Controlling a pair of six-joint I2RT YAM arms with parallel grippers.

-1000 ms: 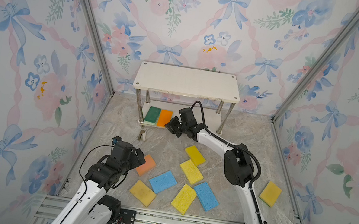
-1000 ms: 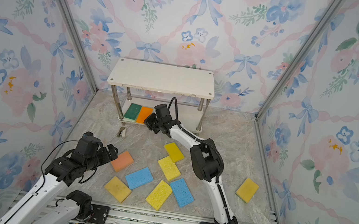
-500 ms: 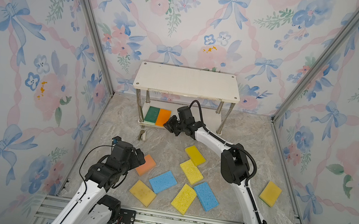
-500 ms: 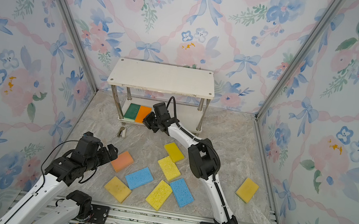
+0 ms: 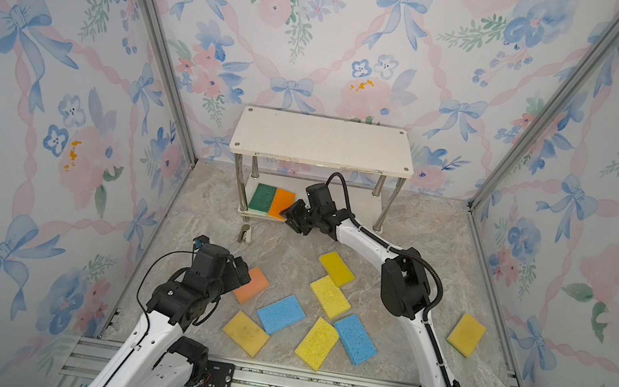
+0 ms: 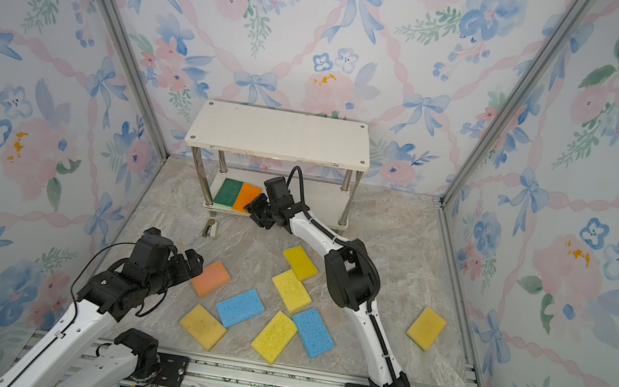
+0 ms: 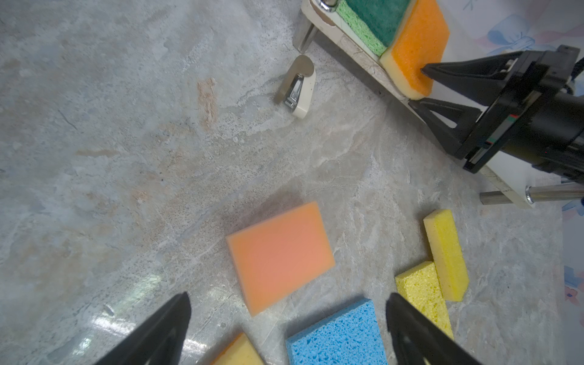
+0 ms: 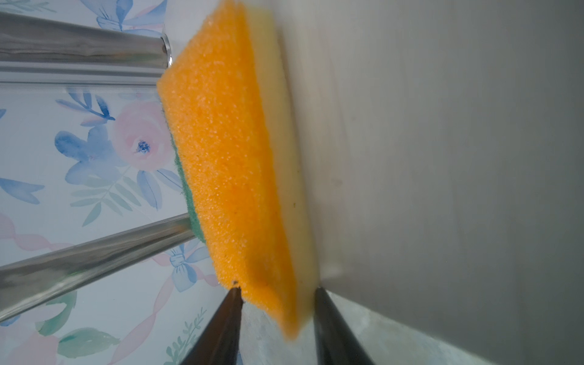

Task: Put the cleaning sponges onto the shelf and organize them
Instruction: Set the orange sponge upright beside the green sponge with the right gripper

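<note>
- Only the right wrist view shows the orange sponge (image 8: 227, 177) close up. It has bumpy foam on top and a pale layer below.
- It lies tilted on the shelf (image 5: 324, 142), on the low board's front edge, touching the green sponge (image 5: 263, 198). White room lies beside it.
- The right gripper (image 7: 417, 86) has parted fingers around its corner and is not squeezing.
- The left gripper (image 7: 288, 297) is spread wide and holds nothing.

Two sponges (image 5: 263, 198) sit together on the shelf's (image 5: 324, 142) lower board, eight others (image 5: 281, 313) before it.
</note>
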